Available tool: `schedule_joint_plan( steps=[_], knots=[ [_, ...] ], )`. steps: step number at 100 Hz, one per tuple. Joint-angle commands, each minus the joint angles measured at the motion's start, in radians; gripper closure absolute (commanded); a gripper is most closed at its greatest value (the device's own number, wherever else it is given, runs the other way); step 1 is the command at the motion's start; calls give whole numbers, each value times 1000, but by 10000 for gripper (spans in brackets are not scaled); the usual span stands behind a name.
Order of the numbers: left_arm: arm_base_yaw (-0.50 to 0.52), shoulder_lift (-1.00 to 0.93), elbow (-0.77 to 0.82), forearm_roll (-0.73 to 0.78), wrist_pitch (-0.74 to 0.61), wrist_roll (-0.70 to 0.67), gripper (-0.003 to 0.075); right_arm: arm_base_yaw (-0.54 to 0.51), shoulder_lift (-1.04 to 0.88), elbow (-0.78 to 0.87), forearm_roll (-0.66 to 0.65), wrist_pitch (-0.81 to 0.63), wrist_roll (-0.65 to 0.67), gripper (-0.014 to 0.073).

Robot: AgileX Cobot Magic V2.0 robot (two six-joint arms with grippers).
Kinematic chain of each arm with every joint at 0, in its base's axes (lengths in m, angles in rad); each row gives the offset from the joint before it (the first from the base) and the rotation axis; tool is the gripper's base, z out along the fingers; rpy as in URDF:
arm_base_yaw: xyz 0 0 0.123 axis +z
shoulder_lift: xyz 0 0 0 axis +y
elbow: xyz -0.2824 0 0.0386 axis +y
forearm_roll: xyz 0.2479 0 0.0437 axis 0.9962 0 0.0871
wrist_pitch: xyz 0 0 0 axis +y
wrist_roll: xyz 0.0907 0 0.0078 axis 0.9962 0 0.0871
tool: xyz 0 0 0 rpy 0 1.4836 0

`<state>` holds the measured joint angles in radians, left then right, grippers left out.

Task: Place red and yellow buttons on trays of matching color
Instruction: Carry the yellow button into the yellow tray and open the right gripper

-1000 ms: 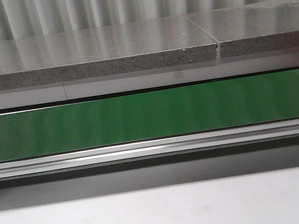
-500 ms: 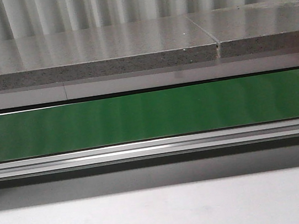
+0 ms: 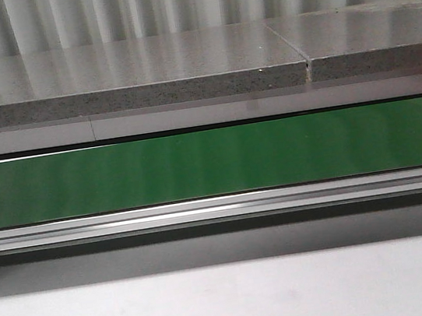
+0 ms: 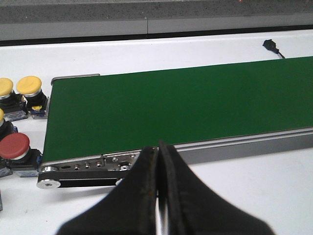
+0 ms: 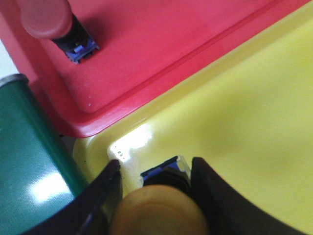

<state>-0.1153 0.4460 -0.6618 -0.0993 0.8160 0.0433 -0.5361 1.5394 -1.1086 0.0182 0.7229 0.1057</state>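
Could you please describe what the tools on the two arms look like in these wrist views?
Only the fingertips show. The left tool has two black, matte fingers that broaden toward the wrist and taper to narrow tips, with a slightly rough, worn surface. The right tool shows the same black, curved fingers with smooth rounded edges. No markings or arm links are visible in any view.

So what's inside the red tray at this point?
One red button lies inside the red tray, in the right wrist view. The rest of the tray runs out of frame, so more buttons there can't be ruled out. The front view shows no tray.
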Motion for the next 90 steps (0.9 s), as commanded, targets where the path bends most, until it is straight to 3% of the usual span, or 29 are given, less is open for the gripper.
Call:
schedule_joint_plan(
  steps=[1,41,51,63,68,90],
  knots=[
    [-10,6,-28,-15,-65,-4,741,16,10,-25,-1,-61,2,505],
    [-10,6,-28,-15,-65,-4,741,85,161,-25,0,-101,-3,496],
    [-10,6,-28,-15,-65,-4,741,87,170,-25,0,-101,-10,407],
    [-10,6,-28,-15,-65,-4,741,87,169,-25,1,-105,-10,191],
    [-10,6,-28,-15,-65,-4,741,87,169,-25,1,-105,-10,139],
    [-10,6,-28,-15,-65,-4,741,87,112,-25,-25,-95,-10,127]
  ],
)
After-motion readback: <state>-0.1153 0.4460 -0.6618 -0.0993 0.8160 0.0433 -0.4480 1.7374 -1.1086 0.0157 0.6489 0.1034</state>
